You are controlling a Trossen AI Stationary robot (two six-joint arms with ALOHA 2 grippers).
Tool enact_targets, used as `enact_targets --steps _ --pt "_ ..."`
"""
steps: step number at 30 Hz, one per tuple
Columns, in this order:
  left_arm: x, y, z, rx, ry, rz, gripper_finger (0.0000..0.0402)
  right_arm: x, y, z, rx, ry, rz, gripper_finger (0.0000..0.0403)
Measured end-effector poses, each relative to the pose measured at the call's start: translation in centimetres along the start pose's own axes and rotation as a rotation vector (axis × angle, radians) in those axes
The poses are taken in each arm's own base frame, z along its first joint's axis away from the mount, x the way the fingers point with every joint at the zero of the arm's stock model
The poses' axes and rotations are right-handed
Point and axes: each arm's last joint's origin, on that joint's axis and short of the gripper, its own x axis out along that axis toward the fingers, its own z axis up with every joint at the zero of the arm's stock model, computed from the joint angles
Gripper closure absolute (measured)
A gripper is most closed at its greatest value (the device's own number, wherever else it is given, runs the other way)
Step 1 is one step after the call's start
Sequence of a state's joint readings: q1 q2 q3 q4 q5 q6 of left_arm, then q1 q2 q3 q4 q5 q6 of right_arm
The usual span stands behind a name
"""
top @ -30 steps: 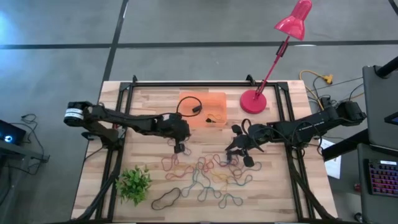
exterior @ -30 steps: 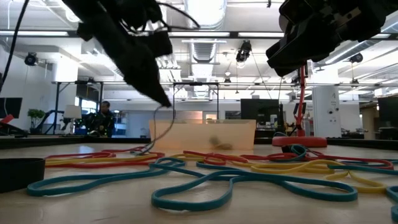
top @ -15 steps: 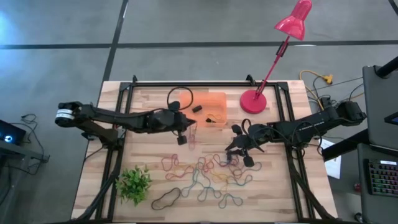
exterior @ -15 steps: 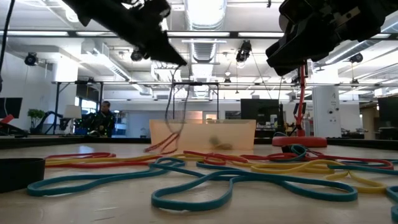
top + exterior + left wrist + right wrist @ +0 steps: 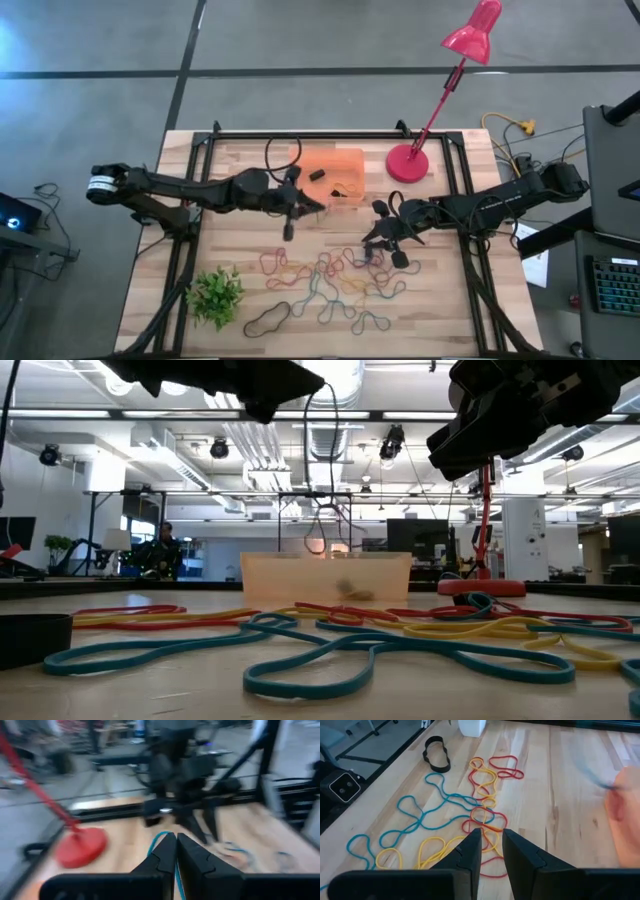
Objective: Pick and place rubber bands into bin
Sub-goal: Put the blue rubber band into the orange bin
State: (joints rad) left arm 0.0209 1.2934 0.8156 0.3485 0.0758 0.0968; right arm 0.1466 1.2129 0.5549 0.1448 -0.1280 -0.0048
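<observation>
Inside the orange bin (image 5: 333, 165) lie a thin yellow rubber band and small dark items.

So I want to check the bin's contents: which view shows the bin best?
The high view: it looks straight down into the orange bin, showing small dark items inside. The low view shows only its translucent side wall. The right wrist view catches a blurred orange edge; the left wrist view shows only a bit.

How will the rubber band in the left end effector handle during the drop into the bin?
Probably floppy: the rubber band hangs limp from the left end effector above the bin. Likely light, so it may swing, possibly snagging the rim.
</observation>
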Motion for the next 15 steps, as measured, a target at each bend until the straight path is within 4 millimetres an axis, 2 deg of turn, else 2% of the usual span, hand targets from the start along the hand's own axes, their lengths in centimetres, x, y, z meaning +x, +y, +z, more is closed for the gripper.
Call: enact_targets --steps 3,8,10,15 --pt "0.3 -0.1 -1.2 -0.062 0.076 -0.121 0.0401 0.0 0.0 0.0 -0.007 0.000 -0.001 0.0335" --pt "0.7 0.4 -5.2 -0.189 0.402 0.160 0.0401 0.0 0.0 0.1 -0.015 -0.007 -0.001 0.0335" --pt "1.1 0.4 -6.0 -0.197 0.414 0.157 0.0401 0.0 0.0 0.2 -0.017 -0.019 -0.001 0.0335" --pt "2.2 -0.1 -5.3 -0.180 0.268 0.009 0.0401 0.0 -0.2 0.6 0.007 -0.064 -0.055 0.0335"
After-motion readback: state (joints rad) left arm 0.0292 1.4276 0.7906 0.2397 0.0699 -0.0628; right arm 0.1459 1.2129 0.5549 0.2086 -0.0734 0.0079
